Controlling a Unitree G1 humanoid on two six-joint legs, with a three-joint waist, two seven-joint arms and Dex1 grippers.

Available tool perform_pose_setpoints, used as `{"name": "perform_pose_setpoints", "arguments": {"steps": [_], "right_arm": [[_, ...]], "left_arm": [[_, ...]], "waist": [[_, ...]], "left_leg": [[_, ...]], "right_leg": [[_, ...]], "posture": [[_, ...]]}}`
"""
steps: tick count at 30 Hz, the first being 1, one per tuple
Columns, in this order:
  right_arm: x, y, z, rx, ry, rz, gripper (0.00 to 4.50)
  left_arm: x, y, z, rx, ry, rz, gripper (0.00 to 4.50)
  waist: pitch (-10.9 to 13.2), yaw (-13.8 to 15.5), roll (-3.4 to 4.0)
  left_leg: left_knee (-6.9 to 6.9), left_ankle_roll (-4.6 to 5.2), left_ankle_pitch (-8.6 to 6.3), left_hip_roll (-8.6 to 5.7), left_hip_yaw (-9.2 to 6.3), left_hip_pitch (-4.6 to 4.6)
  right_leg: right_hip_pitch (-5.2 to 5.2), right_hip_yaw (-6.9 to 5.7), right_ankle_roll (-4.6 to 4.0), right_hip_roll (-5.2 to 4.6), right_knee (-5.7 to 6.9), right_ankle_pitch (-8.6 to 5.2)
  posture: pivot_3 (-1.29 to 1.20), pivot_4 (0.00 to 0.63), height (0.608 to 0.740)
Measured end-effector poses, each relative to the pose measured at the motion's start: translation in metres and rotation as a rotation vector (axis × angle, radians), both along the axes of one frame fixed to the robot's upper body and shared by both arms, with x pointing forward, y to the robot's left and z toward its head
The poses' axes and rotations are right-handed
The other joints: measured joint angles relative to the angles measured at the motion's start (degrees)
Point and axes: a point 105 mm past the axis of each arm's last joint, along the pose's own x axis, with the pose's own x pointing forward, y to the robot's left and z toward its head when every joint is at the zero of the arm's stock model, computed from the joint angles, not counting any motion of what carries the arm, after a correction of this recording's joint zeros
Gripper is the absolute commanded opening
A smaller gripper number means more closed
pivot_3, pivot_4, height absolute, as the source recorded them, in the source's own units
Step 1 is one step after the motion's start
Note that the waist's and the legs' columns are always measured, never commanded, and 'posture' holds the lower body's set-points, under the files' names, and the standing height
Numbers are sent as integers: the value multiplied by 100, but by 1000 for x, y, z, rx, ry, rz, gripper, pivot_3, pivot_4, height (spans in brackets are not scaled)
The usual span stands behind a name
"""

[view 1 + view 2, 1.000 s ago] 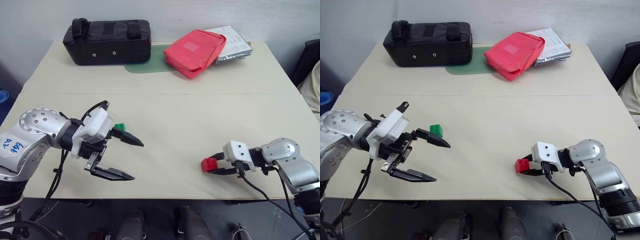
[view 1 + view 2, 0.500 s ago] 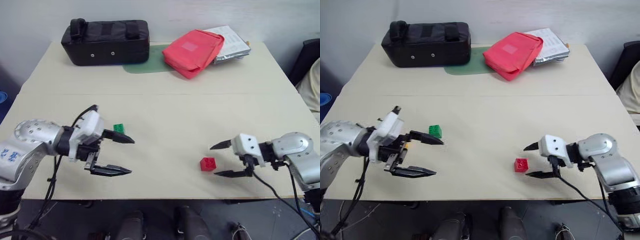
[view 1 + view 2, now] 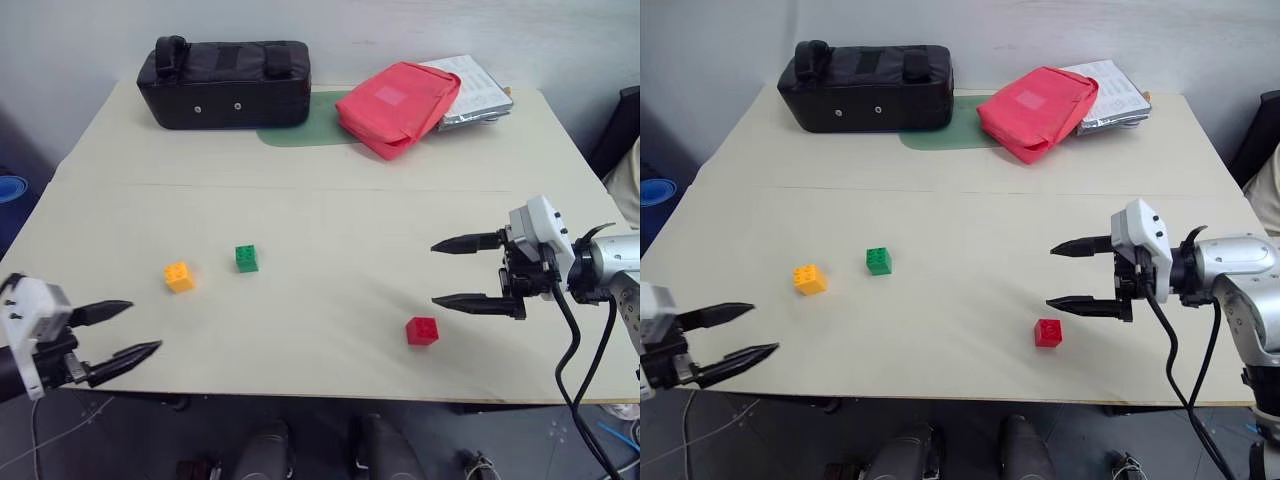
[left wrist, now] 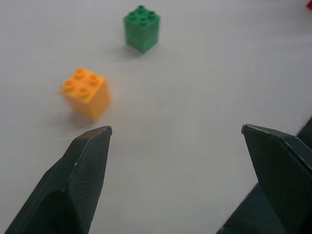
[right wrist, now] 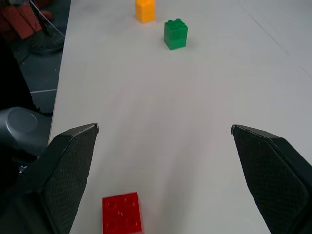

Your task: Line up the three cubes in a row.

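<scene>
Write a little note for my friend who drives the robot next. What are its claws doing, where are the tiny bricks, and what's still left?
Left gripper: open, holding nothing, at the table's near left edge.
Right gripper: open, holding nothing, just above the small red studded plastic brick.
The red brick lies free on the beige table, near the front right.
The small orange-yellow studded plastic brick and small green studded plastic brick sit side by side, front left, a small gap between them.
Left to do: the red brick sits far from the pair; bring it into their line.

Soft, even light is falling from above on the table point(image 3: 330, 220), giving no glare. Only faint, short shadows are lying beside the cubes. The head views are looking sharp. In the left wrist view the orange cube point(image 4: 85, 92) is looking slightly blurred.
</scene>
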Motion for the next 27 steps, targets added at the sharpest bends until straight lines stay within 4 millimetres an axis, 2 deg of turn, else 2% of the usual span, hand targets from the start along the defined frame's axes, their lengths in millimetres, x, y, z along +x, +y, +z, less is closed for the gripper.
{"name": "perform_pose_setpoints", "arguments": {"steps": [3,8,11,19,27], "right_arm": [[1,2,4,6,-11,0,4461],[1,9,11,18,-27,13,4461],[-2,15,14,29,-34,27,4461],[-12,32,25,42,-76,59,4461],[-20,39,25,51,-78,61,4461]], "left_arm": [[9,0,5,37,-20,-35,4500],[47,-30,28,91,-79,-252,4500],[72,-43,32,131,-93,-352,4500],[129,-62,8,283,-30,-513,4500],[159,-84,-13,263,26,-555,4500]], "waist": [[0,24,-1],[-1,-9,1],[-1,-19,1],[-1,-48,-1],[-1,18,-4]], "left_leg": [[-2,2,-3,-3,-2,-3],[-6,-10,1,-6,-1,-7],[-9,-27,10,-5,3,-11],[12,-18,14,-4,18,-21],[50,-6,8,-3,16,-40]], "right_leg": [[-1,-4,-1,-6,-4,0],[-6,-6,-1,-7,-5,1],[-13,-6,0,-1,-2,1],[-17,-5,6,19,36,4],[-20,-7,14,20,40,8]], "posture": [[0,150,740],[0,150,740],[0,150,740],[0,150,740],[0,150,740]]}}
